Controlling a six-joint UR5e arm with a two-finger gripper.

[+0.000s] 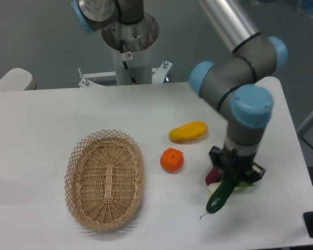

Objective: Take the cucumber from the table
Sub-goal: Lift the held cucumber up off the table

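Note:
The dark green cucumber (pixel 220 196) hangs slanted in my gripper above the right front of the white table (pixel 41 120), its thin stem tip pointing to the front left. My gripper (pixel 233 172) points straight down over the cucumber's far end and appears shut on it. The fingers are mostly hidden by the wrist and the cucumber.
A short purple vegetable (pixel 213 176) and a light-green leafy bok choy (pixel 245 186) sit right under and beside the gripper. An orange (pixel 172 160) and a yellow mango-like fruit (pixel 188 132) lie left of it. A wicker basket (pixel 105 179) stands at the front left.

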